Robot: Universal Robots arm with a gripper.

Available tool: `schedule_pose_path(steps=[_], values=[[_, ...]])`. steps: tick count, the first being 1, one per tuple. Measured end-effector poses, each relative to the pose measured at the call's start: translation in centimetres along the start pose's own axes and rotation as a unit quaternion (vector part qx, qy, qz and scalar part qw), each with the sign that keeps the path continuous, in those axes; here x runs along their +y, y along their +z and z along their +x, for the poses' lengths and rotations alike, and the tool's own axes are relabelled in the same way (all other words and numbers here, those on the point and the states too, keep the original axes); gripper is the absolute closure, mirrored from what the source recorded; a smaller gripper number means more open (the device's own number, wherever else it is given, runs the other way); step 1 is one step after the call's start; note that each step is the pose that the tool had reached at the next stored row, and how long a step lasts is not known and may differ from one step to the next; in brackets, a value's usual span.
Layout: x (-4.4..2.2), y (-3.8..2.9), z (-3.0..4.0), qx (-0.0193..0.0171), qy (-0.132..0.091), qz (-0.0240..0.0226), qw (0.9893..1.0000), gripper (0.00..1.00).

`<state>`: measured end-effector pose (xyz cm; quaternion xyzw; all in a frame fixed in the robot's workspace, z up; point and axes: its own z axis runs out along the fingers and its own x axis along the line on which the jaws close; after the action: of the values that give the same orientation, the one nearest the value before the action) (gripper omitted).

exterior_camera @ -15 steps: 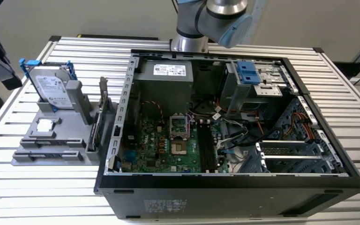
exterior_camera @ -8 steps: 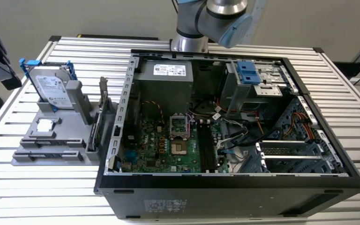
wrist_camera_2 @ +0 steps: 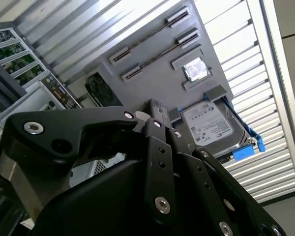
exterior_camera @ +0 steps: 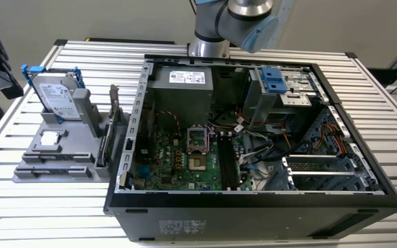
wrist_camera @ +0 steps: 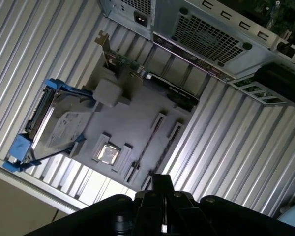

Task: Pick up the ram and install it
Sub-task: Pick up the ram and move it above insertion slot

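Closest to us in both wrist views is the gripper (wrist_camera: 162, 183), its black linkage filling the foreground. Its fingertips look pressed together, with nothing between them, and it touches nothing.

We take the ram (wrist_camera_2: 161, 54) to be the thin dark stick seen edge-on in the second wrist view. It sits in one of two long slotted holders on the gray fixture (wrist_camera_2: 157, 86), well apart from the gripper. We read it as lying in the holder nearer the processor chip (wrist_camera_2: 194, 70), though we cannot be sure which of the two it fills.

Beyond the chip on the same fixture, the hard drive (wrist_camera_2: 209, 125) with blue rails leans in its cradle. In the exterior view an upright card (exterior_camera: 113, 121) with a metal bracket stands at the fixture's edge, just beside the computer case (exterior_camera: 254, 204).

That case lies open on the slatted metal table (exterior_camera: 47, 217), to the exterior view's right of the fixture, with the green motherboard (exterior_camera: 178, 160) exposed inside. The arm (exterior_camera: 237, 20) rises behind the case.
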<state>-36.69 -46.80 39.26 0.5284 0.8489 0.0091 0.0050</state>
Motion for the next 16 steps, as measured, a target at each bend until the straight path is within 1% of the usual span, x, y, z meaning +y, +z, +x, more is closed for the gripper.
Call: schedule_pose_path(steps=[5,9,10,16], values=[[0.00,0.00,0.00,-0.0001,0.017,0.0004,0.9999,1.00],[-0.01,0.00,0.01,-0.0003,0.030,0.0006,0.9995,1.00],[-0.01,-0.01,0.01,-0.0004,0.037,0.0007,0.9993,1.00],[-0.01,0.00,0.00,-0.0006,0.058,0.0012,0.9983,1.00]])
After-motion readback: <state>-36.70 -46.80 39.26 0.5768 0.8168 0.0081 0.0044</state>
